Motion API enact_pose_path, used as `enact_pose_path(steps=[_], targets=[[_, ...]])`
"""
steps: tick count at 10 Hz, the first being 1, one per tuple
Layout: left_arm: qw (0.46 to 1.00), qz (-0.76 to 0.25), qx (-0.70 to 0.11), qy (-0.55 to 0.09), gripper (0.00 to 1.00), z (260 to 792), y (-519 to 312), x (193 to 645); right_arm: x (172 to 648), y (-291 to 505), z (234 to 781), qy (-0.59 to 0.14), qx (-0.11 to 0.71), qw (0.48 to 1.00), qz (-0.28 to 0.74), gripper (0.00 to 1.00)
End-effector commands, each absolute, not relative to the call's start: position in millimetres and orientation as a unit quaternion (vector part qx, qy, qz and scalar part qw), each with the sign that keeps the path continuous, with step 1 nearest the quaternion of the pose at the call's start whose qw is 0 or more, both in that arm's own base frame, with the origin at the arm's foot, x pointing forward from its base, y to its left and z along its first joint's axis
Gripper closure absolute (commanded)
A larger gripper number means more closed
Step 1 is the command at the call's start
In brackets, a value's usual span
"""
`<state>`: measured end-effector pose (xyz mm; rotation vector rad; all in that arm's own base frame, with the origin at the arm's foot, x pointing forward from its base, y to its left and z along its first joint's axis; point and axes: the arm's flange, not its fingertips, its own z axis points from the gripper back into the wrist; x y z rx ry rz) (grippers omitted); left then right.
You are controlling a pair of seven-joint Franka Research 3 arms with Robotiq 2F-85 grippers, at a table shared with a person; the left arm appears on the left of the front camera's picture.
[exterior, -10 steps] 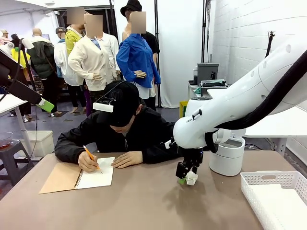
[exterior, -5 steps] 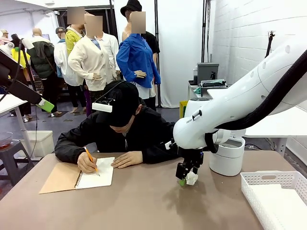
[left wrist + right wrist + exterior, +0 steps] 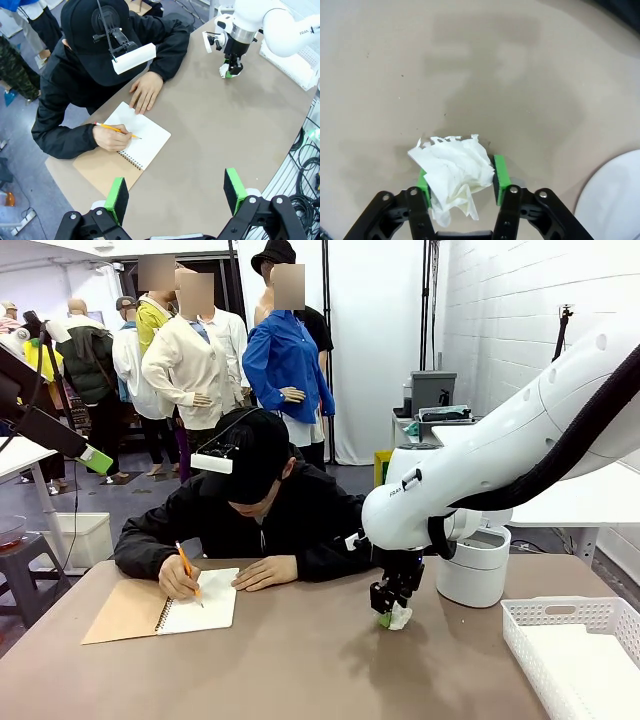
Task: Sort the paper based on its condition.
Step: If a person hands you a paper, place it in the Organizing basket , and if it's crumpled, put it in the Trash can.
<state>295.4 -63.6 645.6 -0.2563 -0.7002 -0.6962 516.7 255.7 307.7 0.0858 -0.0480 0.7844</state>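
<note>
A crumpled ball of white paper (image 3: 398,617) (image 3: 455,170) lies on the tan table, right of centre. My right gripper (image 3: 390,618) (image 3: 460,175) points down at the table, its green pads (image 3: 500,172) pressed against both sides of the ball. In the left wrist view the same ball (image 3: 222,71) sits under the right gripper (image 3: 229,73) at the far side. My left gripper (image 3: 176,189) hangs high above the table, open and holding nothing. A person across the table writes with an orange pencil (image 3: 188,570) in a spiral notebook (image 3: 200,612) (image 3: 145,135).
A white slatted basket (image 3: 570,640) stands at the table's right edge. A white round bin (image 3: 472,565) (image 3: 615,200) is just behind the right gripper. The person's arms and notebook take up the far left. Bare tabletop (image 3: 300,660) lies in front.
The right gripper's fingers have closed in on the crumpled paper and dropped slightly toward the table. The person's pencil hand shifted a little.
</note>
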Motion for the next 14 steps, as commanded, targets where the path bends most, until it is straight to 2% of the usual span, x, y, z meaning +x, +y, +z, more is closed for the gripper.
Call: enact_pose_path(steps=[1, 6, 9, 14], targets=[[0.873, -0.33, -0.124, -0.336, 0.0, 646.4, -62.8, 295.8, 512.1, 254.9, 316.4, -0.021, 0.039, 0.931, 0.362, 0.59], [0.873, -0.33, -0.124, -0.336, 0.0, 646.4, -62.8, 295.8, 495.8, 247.1, 408.2, -0.055, 0.034, 0.925, 0.374, 0.59], [0.873, -0.33, -0.124, -0.336, 0.0, 646.4, -62.8, 295.8, 503.0, 236.3, 475.3, -0.115, 0.019, 0.915, 0.386, 0.59], [0.873, -0.33, -0.124, -0.336, 0.0, 646.4, -62.8, 295.8, 515.7, 220.5, 581.8, -0.164, -0.035, 0.914, 0.37, 0.59]])
